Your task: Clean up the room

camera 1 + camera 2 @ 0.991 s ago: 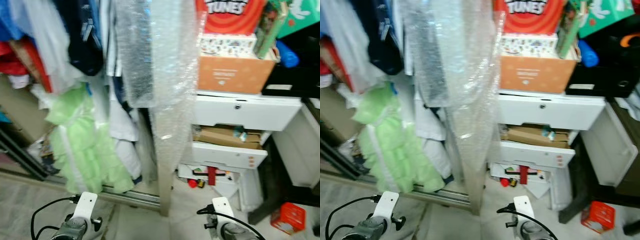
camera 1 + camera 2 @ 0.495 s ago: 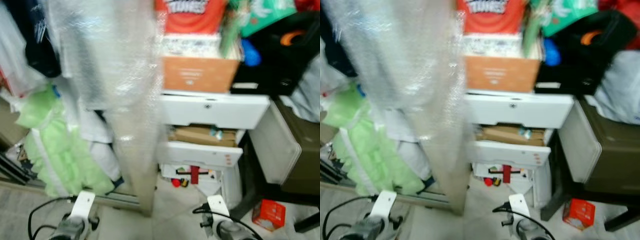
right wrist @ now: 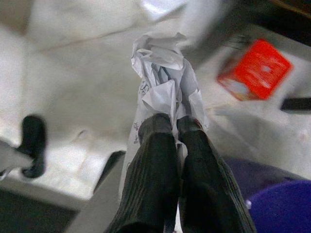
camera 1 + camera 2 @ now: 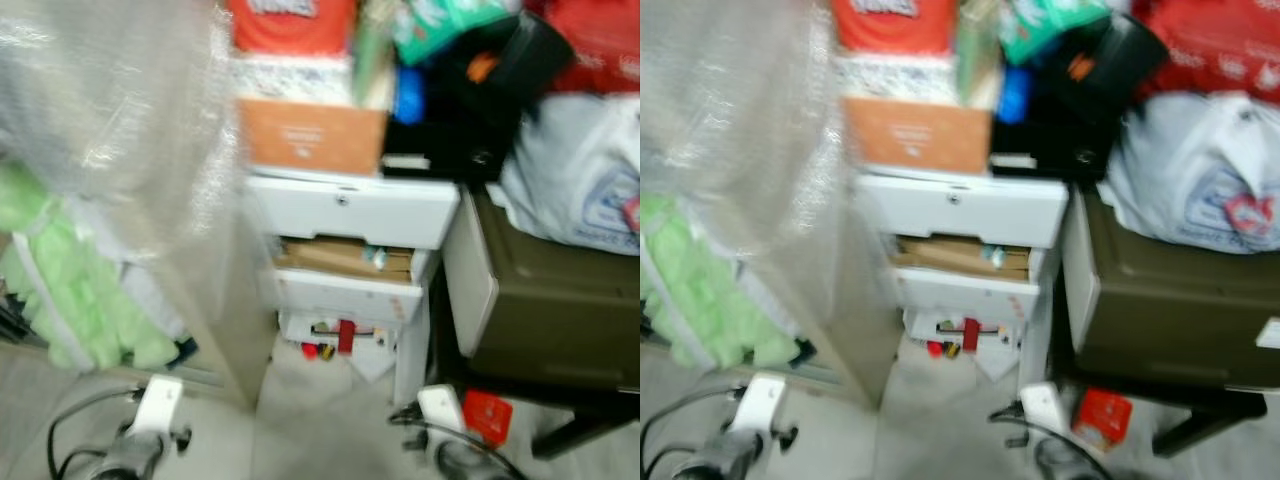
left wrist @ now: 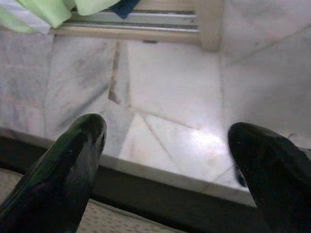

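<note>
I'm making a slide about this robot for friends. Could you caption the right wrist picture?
Right gripper pinching a crumpled white paper above a pale floor, a red box nearby.

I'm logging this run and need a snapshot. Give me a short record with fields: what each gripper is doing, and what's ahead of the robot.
right gripper: shut on crumpled paper, over the floor
left gripper: open, holding nothing, above marble floor
ahead: white drawer unit, middle drawer open
on top: orange box
floor: small red box
image: blurred

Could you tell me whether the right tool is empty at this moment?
No, the right tool is closed on a crumpled white paper above the floor.
</note>
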